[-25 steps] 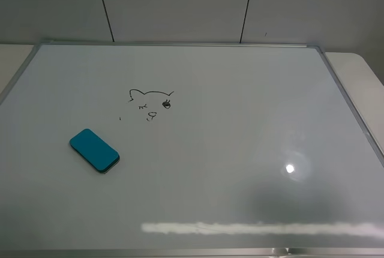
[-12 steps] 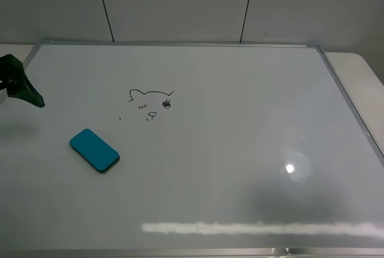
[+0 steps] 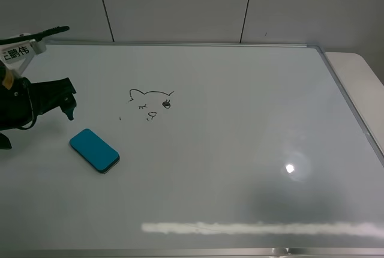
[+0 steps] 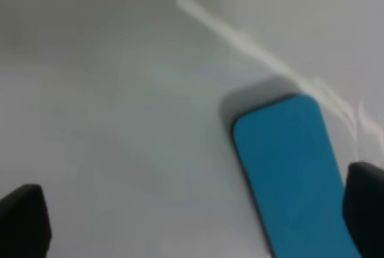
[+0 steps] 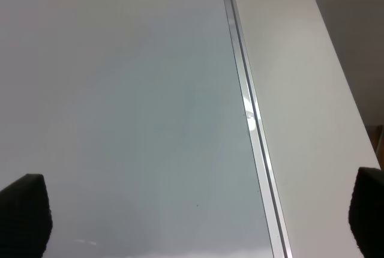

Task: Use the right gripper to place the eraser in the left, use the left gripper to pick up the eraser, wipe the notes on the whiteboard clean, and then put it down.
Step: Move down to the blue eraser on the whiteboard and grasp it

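The teal eraser (image 3: 94, 150) lies flat on the left part of the whiteboard (image 3: 240, 120). The notes (image 3: 150, 103), a small black cat-face doodle with stray dots, sit just up and right of it. My left gripper (image 3: 39, 127) has come in over the board's left edge and hovers open, left of the eraser and apart from it. In the left wrist view the eraser (image 4: 288, 174) shows blurred between the spread fingers of the left gripper (image 4: 192, 222), nearer one of them. My right gripper (image 5: 195, 222) is open and empty above the whiteboard (image 5: 120, 90); it is out of the exterior view.
The board's silver frame (image 5: 246, 102) runs past a pale tabletop (image 5: 300, 90), which also shows at the board's right (image 3: 360, 72). A grey panelled wall (image 3: 180, 6) stands behind. A lamp glare (image 3: 290, 168) shines on the board.
The left arm has entered from the left edge and moved right and down toward the eraser. The eraser and the notes are unchanged.
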`<state>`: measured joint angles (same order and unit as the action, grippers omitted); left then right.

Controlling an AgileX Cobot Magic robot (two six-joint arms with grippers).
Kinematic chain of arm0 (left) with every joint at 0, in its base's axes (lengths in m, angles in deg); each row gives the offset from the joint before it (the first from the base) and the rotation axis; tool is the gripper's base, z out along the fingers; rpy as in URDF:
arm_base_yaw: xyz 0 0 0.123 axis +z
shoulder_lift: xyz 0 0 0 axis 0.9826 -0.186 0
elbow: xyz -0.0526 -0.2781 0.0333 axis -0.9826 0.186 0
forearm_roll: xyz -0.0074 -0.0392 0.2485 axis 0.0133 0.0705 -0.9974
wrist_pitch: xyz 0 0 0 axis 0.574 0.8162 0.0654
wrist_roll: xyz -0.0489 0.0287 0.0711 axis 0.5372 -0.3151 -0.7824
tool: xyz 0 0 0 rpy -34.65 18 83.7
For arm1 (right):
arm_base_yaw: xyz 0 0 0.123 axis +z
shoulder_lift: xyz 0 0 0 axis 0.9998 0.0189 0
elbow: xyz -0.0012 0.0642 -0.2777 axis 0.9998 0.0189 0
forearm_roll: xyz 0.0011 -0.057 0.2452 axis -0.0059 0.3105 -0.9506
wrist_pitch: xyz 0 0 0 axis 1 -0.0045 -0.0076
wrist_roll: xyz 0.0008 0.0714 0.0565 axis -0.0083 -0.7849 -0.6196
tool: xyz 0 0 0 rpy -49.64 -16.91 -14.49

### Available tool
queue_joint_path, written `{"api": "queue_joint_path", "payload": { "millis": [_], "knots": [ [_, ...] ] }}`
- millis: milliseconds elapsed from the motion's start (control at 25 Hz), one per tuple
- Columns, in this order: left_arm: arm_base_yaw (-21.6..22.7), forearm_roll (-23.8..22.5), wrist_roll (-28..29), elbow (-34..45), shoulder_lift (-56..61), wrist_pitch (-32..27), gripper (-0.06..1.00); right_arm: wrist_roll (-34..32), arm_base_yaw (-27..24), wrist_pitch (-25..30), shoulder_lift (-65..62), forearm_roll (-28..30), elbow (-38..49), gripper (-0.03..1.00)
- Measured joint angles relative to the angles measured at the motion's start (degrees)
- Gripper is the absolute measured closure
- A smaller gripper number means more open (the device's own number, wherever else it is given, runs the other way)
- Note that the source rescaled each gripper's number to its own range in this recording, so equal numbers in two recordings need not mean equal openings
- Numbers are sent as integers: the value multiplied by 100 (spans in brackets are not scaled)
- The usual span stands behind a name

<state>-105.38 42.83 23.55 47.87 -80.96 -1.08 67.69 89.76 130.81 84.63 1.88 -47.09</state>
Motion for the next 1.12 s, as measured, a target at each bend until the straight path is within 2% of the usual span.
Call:
{"api": "queue_joint_path", "payload": {
  "millis": [80,240,560,720,1000,1120],
  "knots": [
    [-160,-230,329,0,-204,73,-4,0,0,0,0,0,0,-3],
    [-260,-329,483,0,-505,346,-4,0,0,0,0,0,0,-3],
    [-271,-228,606,-35,-1013,952,-4,0,0,0,0,0,0,-3],
    [-271,-134,672,-298,-1238,792,-4,0,0,0,0,0,0,-3],
    [-313,-227,1124,-734,-1587,271,-4,0,0,0,0,0,0,-3],
    [-485,-382,1566,-734,-1665,7,-4,0,0,0,0,0,0,-3]
  ]
}}
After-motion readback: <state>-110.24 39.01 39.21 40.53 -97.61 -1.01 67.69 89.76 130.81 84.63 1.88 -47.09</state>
